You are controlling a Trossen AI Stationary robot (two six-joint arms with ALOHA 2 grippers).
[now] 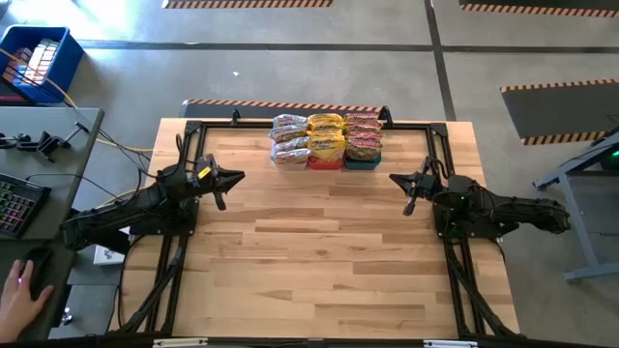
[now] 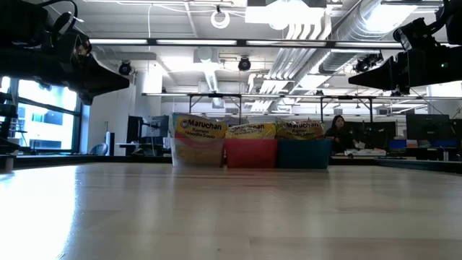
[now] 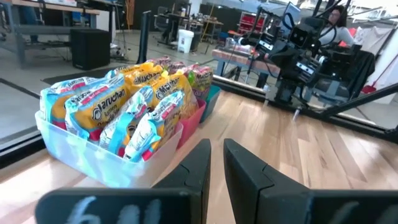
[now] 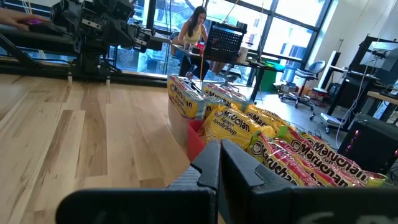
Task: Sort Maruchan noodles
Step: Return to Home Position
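Two arms: raised over the table, one at each side
Left gripper: left side, fingers drawn together, holding nothing
Clear bin: far edge, silvery-white Maruchan noodles inside
Red bin: touching the clear one, yellow packets inside
Teal bin: rightmost, reddish-pink packets inside
Right gripper: right side, fingers together, empty

Low view: red bin & teal bin hide lower parts of noodle packs.
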